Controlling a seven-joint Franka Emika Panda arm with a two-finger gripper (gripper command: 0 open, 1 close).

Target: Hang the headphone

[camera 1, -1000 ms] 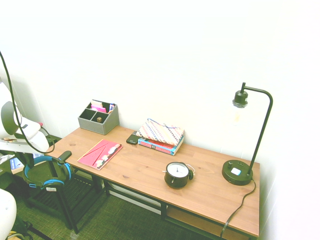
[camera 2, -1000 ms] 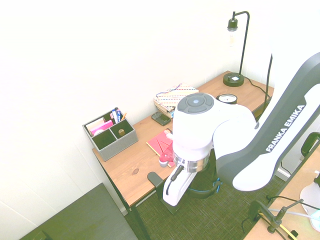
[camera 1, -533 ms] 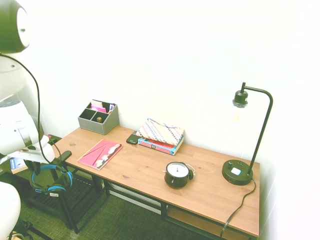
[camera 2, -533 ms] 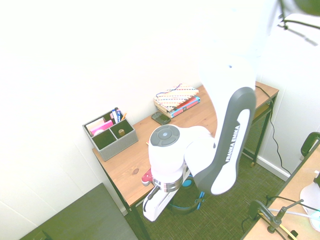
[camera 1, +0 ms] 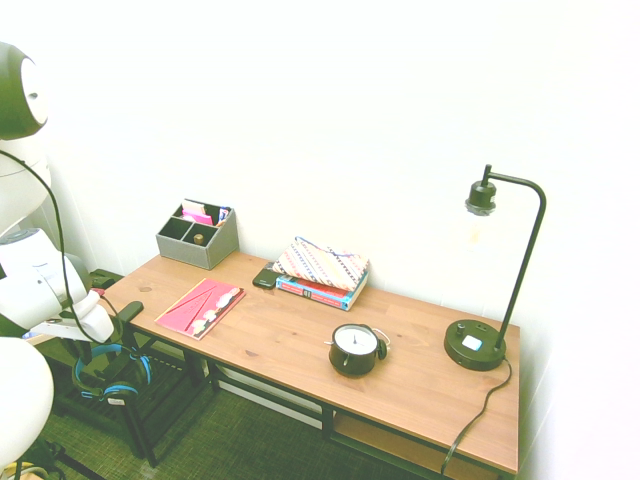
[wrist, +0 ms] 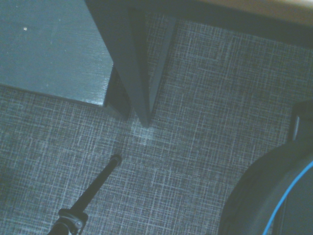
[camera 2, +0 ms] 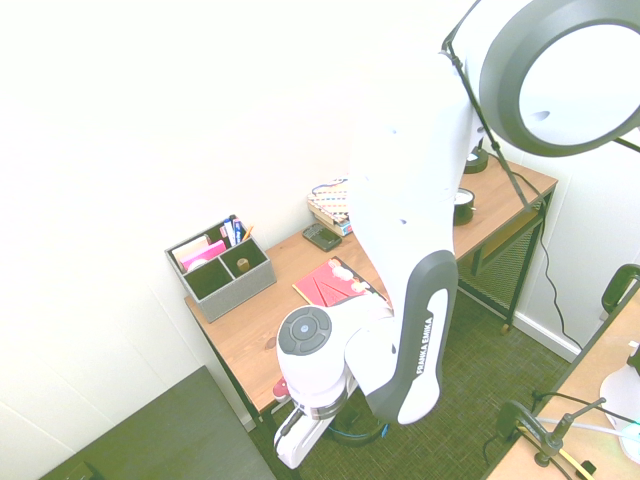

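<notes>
The fingers [camera 1: 86,347] are shut on the headphone [camera 1: 121,388], which hangs above the floor [camera 2: 470,400], near the left end of the surface [camera 1: 280,340] in the first exterior view and lower than its top. A dark holder [camera 1: 130,311] juts from that end. On the surface are a grey organizer [camera 1: 210,254], a red notebook [camera 1: 190,315], a phone [camera 1: 266,278], a patterned pouch [camera 1: 322,264] lying on books [camera 1: 315,293], a round clock [camera 1: 355,360] and a lamp [camera 1: 475,358].

You get the wooden desk [camera 1: 290,320] from above in both exterior views, facing the wall from opposite ends, the second nearer the desk organizer [camera 2: 228,282]. Your wrist view looks down closely at the carpet [wrist: 195,122].
</notes>
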